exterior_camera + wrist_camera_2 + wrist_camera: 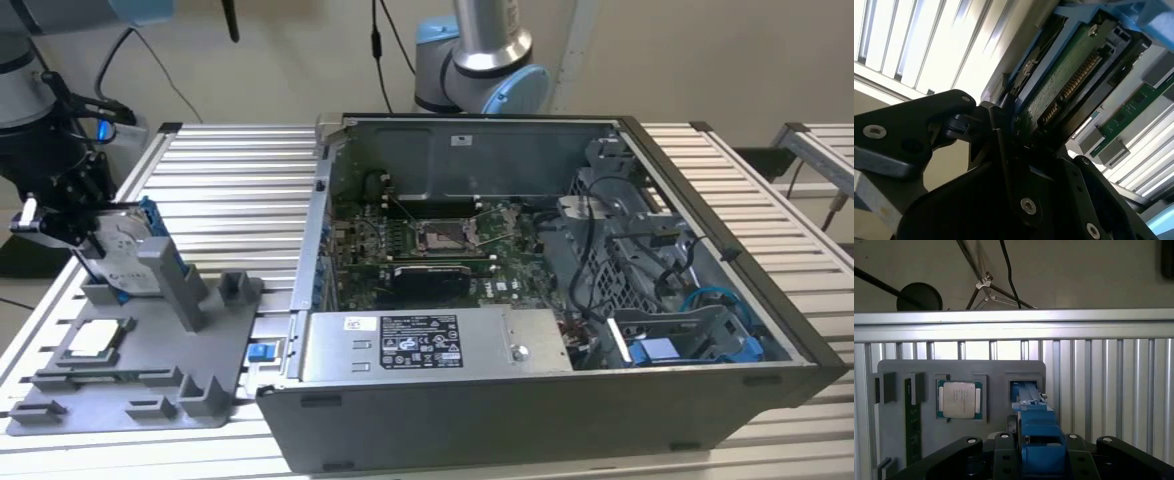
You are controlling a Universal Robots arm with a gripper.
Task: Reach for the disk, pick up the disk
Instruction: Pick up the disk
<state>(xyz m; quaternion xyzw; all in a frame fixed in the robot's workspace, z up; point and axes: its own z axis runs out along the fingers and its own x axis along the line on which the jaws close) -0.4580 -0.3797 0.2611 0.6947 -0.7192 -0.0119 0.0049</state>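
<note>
I am watching my hand (80,232) at the exterior view's left end of the worktop (227,190), and it is clenching the disk (124,243). The disk is standing on its edge in a slot of the grey tray (127,395), leaning a little, with a grey post (171,275) just beside it. In the first wrist view the blue frame (1035,432) of the disk is sitting between the two black fingers (1005,457), and they are touching it on both sides. In the second wrist view I am seeing the green board (1069,75) on the disk's flat side, with one black finger pressing on its edge. The grey tray is holding other things too. A square silver chip (959,400) is lying flat in its own pocket, just beside the disk's slot. A thin green memory stick (913,425) is lying in a long slot on the chip's other side. Next to the tray a big computer case (534,420) is lying on its side with its cover off. Inside it a green main board (441,240) is lying flat on the bottom. A silver box (427,345) with a white label is sitting along the near wall, and black cables (627,250) are bunching up at the exterior view's right. A blue bracket (667,350) is sitting in the near corner there.
</note>
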